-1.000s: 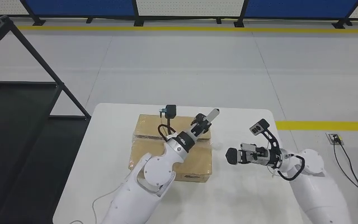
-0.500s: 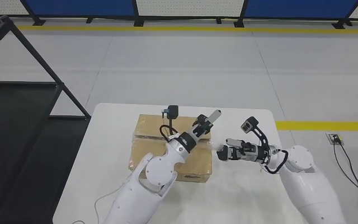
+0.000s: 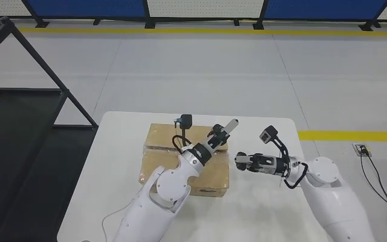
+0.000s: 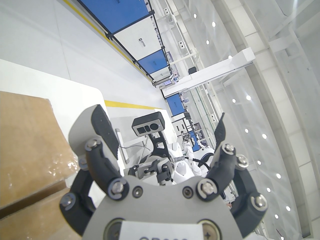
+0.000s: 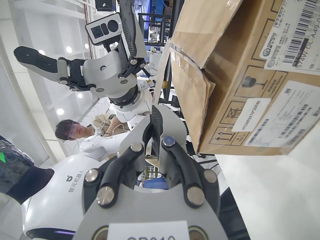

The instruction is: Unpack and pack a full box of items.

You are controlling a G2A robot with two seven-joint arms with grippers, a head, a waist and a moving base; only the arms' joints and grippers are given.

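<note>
Top view: the cardboard box (image 3: pixel 181 158) stands in the middle of the white desk (image 3: pixel 118 181), with its top flaps lying shut. It looks nearly square from above, so I cannot name its long axis. The left pincer (image 3: pixel 222 132) hangs over the box's upper right corner, fingers apart and holding nothing. The right pincer (image 3: pixel 240 161) is just beside the box's right wall, at the right of it in the frame, and points toward that wall. In my judgement the left one is nearer to the flaps and the right one nearer to the side wall.

Left wrist view: the left pincer (image 4: pixel 160 126) is wide apart. The box (image 4: pixel 25 138) lies at the lower left of the frame, beside the pincer, not between its fingers. The right arm's wrist camera (image 4: pixel 148 126) shows in the gap, farther off.

Right wrist view: the right pincer (image 5: pixel 156 116) has its fingers pressed together on the end of a clear tape strip that runs from the box's seam. The box (image 5: pixel 237 76) takes the right half of the frame, very near. Its taped top seam (image 5: pixel 186 56) faces the left pincer (image 5: pixel 73 28) at the upper left. Nothing else stands between either pincer and the box.
</note>
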